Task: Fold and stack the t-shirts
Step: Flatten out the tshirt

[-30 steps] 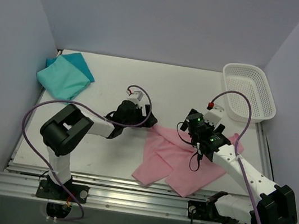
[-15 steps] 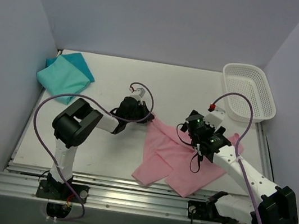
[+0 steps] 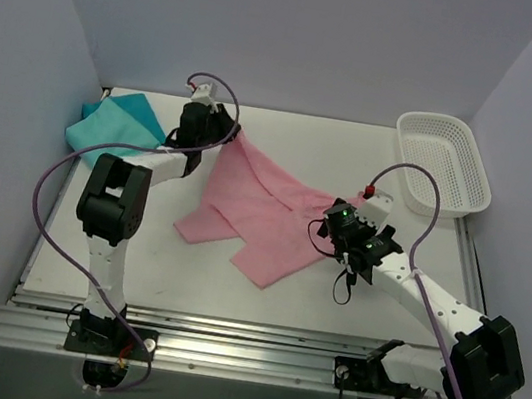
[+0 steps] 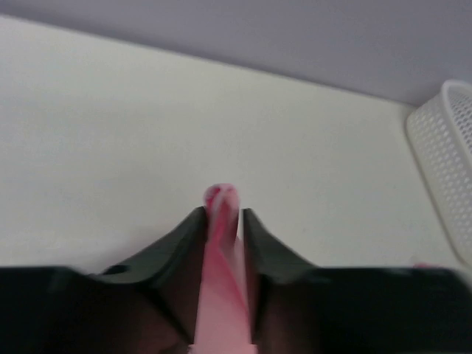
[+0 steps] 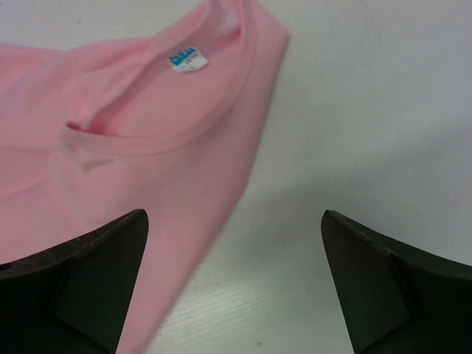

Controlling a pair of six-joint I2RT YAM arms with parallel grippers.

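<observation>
The light pink t-shirt [image 3: 255, 203] lies stretched across the middle of the table, one corner lifted at the far left. My left gripper [image 3: 229, 129] is shut on that corner; the pink cloth [image 4: 221, 251] is pinched between its fingers. My right gripper [image 3: 328, 222] is open just above the table at the shirt's right end. The collar with its blue label [image 5: 184, 60] lies ahead of it, and the shirt's edge runs between its fingers [image 5: 96, 258]. The teal t-shirt [image 3: 115, 130] lies folded at the far left corner.
A white mesh basket [image 3: 444, 165] stands at the far right corner, also showing at the right edge of the left wrist view [image 4: 446, 162]. Purple-grey walls close the table on three sides. A metal rail [image 3: 241, 358] runs along the near edge.
My left gripper has pulled the pink shirt's corner up and away to the far left, dragging the whole shirt leftward. My right gripper has stayed near the shirt's right end, now off most of the cloth.
</observation>
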